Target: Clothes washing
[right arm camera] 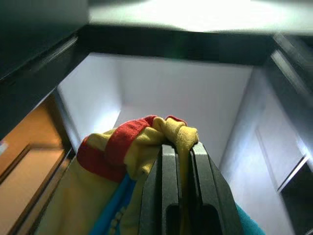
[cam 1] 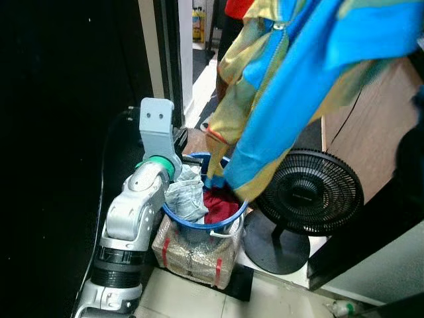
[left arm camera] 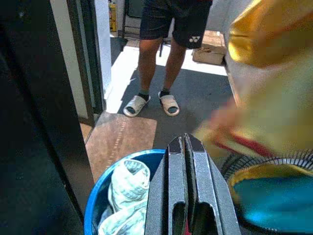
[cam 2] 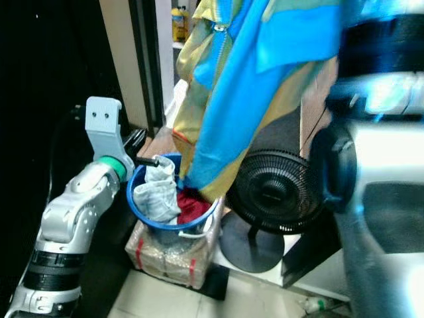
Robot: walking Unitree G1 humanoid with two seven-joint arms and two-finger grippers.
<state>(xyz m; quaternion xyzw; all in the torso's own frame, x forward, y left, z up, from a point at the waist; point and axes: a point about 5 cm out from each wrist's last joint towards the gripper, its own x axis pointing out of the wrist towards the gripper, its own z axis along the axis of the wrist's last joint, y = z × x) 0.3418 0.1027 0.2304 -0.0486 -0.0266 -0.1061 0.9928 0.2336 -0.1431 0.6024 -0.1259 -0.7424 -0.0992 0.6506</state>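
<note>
Head views: a yellow-and-blue jacket (cam 1: 285, 79) hung lifted above the blue basket (cam 1: 173, 215), its hem touching the remaining laundry; the extraction step appeared under way.

Left wrist: left end effector (left arm camera: 186, 147) closed, empty, over the basket.

Right wrist: right end effector (right arm camera: 180, 149) gripped the jacket's cuff. The washer was not identifiable; judged next move was carrying the jacket clear.

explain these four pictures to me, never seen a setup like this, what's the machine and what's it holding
This is a walking humanoid robot doing laundry. The two wide pictures come from cameras on its head, looking down. The other two come from cameras on its wrists, looking along each end effector.

The right end effector is shut on a yellow, blue and red jacket, lifted high so it hangs over a blue basket of clothes. The basket sits on a wrapped bundle, beside a black fan. The left end effector, shut and empty, hovers over the basket. A person's legs stand beyond it.
</note>
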